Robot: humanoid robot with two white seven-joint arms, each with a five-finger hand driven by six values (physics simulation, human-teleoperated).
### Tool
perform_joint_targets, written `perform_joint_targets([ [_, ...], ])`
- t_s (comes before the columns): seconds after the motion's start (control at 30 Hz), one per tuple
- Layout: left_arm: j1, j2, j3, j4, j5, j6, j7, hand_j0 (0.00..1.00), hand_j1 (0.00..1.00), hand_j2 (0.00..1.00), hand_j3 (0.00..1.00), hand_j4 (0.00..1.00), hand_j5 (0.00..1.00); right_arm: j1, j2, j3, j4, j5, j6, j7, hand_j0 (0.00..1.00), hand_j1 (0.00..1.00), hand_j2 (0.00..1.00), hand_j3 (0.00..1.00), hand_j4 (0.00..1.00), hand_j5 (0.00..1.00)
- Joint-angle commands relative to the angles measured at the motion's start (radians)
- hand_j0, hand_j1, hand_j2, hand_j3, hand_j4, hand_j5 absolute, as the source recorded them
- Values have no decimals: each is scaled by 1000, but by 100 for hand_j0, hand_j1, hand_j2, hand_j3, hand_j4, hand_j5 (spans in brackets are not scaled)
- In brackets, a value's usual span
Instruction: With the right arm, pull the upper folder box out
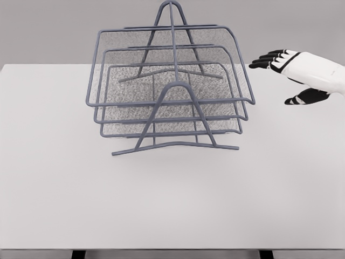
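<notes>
A grey wire-mesh rack of three stacked trays (171, 86) stands on the white table (172, 199), toward the back centre. The upper tray (167, 51) is the widest; its front rim runs across at about mid-height of the rack. An A-shaped wire frame (175, 121) stands at the front and another at the back. My right hand (280, 73) comes in from the right edge, just right of the upper tray and apart from it. Its black fingers (267, 58) are spread and point left toward the tray's right rim; the thumb (307, 97) hangs below. It holds nothing.
The table's front edge runs along the bottom of the head view. A plain grey wall lies behind the rack.
</notes>
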Motion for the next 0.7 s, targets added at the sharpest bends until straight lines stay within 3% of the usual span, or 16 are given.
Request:
perform_joint_targets([
  [0.0, 0, 0, 0, 1, 0, 0, 0, 100, 100, 100, 100, 100, 100, 0, 4, -14, 1, -3, -4, -1, 100, 100, 100, 100, 100, 100],
  [0.1, 0, 0, 0, 1, 0, 0, 0, 100, 100, 100, 100, 100, 100, -15, 32, -5, 12, -2, -3, -1, 100, 100, 100, 100, 100, 100],
  [0.27, -2, 0, 0, 1, 0, 0, 0, 100, 100, 100, 100, 100, 100, -52, 38, 95, 12, 20, -64, -1, 100, 100, 100, 100, 100, 100],
  [0.37, 0, 0, 0, 3, 0, 1, 0, 100, 100, 100, 100, 100, 100, -52, 41, 104, 53, 21, -69, -1, 100, 100, 100, 100, 100, 100],
  [0.67, 0, 0, 0, 3, 0, 1, 0, 100, 100, 100, 100, 100, 100, -97, 144, 132, 131, 55, -69, -1, 100, 100, 100, 100, 100, 100],
])
